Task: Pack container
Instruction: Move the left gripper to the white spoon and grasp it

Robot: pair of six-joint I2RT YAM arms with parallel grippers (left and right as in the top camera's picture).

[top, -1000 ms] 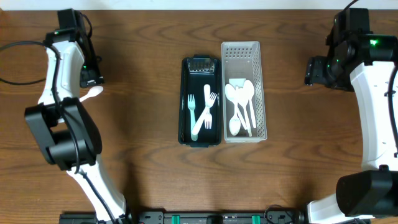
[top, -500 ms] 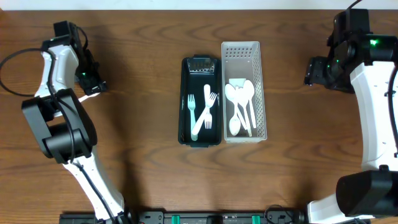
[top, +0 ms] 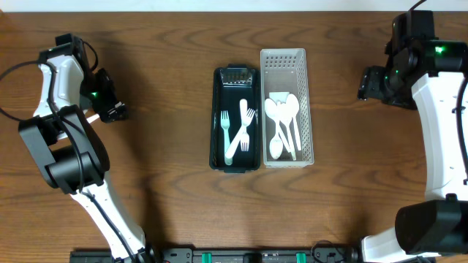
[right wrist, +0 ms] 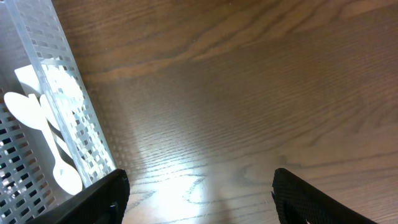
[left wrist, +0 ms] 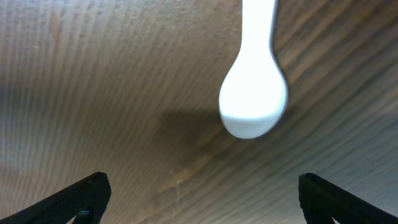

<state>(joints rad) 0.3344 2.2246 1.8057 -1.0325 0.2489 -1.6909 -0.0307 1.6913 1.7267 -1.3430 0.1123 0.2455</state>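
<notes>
A white plastic spoon [left wrist: 254, 102] lies on the wooden table, bowl toward the camera in the left wrist view. My left gripper [left wrist: 202, 208] hangs open just short of the bowl, with nothing between its fingers [left wrist: 81, 196]. In the overhead view the left gripper [top: 115, 112] sits at the far left and covers most of that spoon. A black tray [top: 216, 117] in the middle holds forks [top: 245, 126]. Beside it a white perforated basket [top: 283, 57] holds several spoons [top: 281, 124]. My right gripper [top: 364, 84] is open and empty to the right of the basket [right wrist: 53, 93].
Bare wood table [top: 168, 197] surrounds the two containers. The right wrist view shows the basket's near corner at the left and open table under the right gripper [right wrist: 202, 199]. A black cable [top: 14, 62] loops at the far left edge.
The left gripper has moved toward the table's front and now sits over the loose spoon, which showed beside it a second ago. Its jaws have widened slightly. The right arm is still.
</notes>
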